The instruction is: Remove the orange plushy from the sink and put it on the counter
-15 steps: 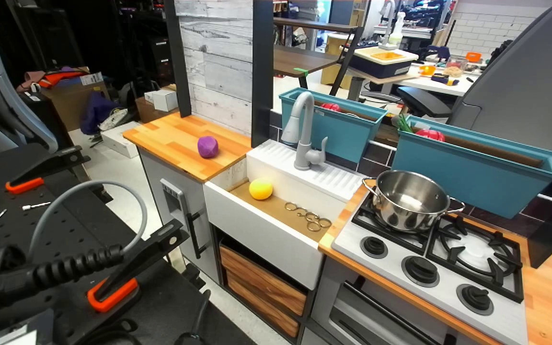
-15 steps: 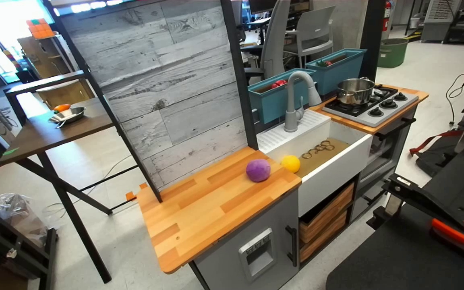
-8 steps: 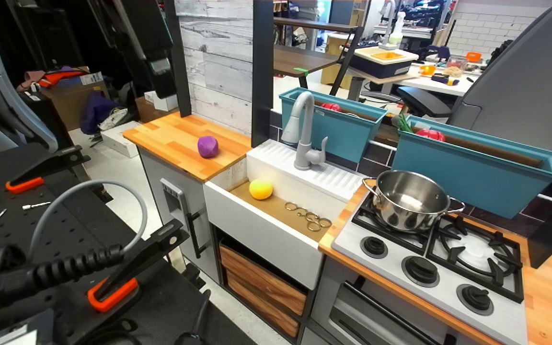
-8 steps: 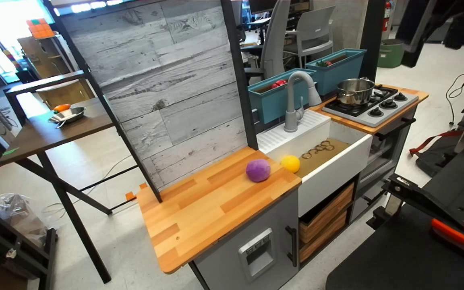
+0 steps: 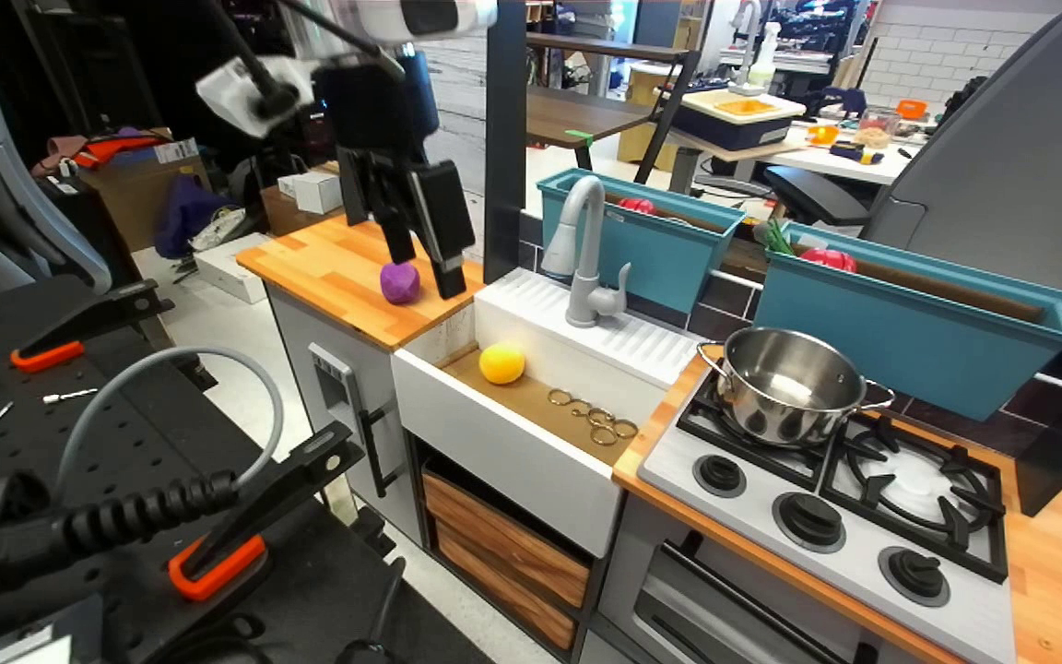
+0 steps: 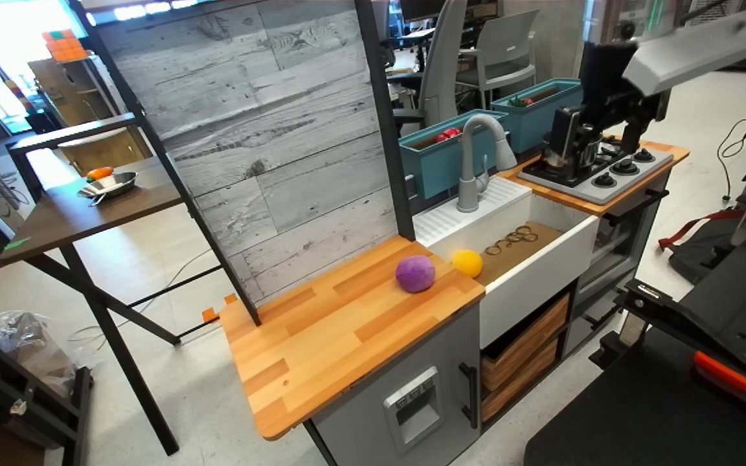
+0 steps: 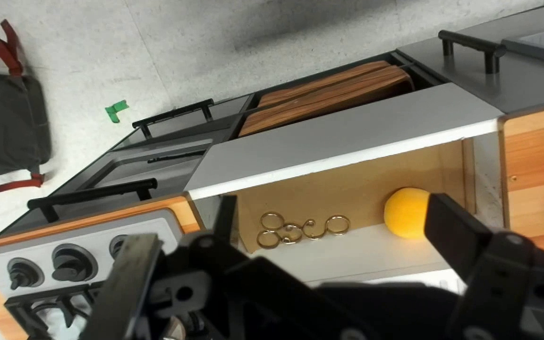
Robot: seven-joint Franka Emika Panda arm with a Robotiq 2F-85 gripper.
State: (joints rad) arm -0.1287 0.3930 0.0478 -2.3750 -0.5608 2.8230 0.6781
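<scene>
Because the orange plushy (image 5: 502,363) lies in the sink (image 5: 503,452) and the claw (image 7: 333,203) hangs well above, jaws apart and empty, none of the task seems done: grasp, lift and placing on the counter's tabletop (image 6: 340,330) all remain.

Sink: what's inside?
The sink holds the orange plushy and some metal rings. In every view its front wall hides the floor strip right behind it; can't see what's there.
</scene>
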